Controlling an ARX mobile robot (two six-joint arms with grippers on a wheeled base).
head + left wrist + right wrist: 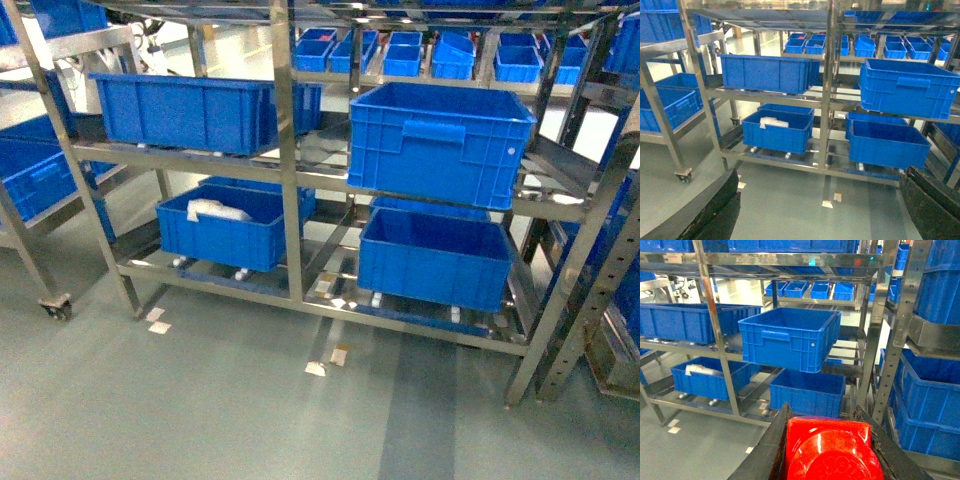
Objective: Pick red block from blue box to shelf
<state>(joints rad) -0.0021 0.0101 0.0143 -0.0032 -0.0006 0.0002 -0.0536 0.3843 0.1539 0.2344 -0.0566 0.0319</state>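
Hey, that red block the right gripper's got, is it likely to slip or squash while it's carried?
The red block looks like glossy moulded plastic, so probably stiff and unlikely to squash. Its shiny surface may be somewhat slippery. It sits between the right gripper fingers on both sides, which should limit sliding.

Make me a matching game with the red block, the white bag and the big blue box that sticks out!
Things:
1. red block
2. white bag
3. big blue box
4. left gripper

Where or how:
A. inside the bottom-left bin
B. open, holding nothing
C. between the right gripper fingers
D. on the middle tier of the shelf, right side

Pairs: 1-C, 2-A, 3-D, 4-B
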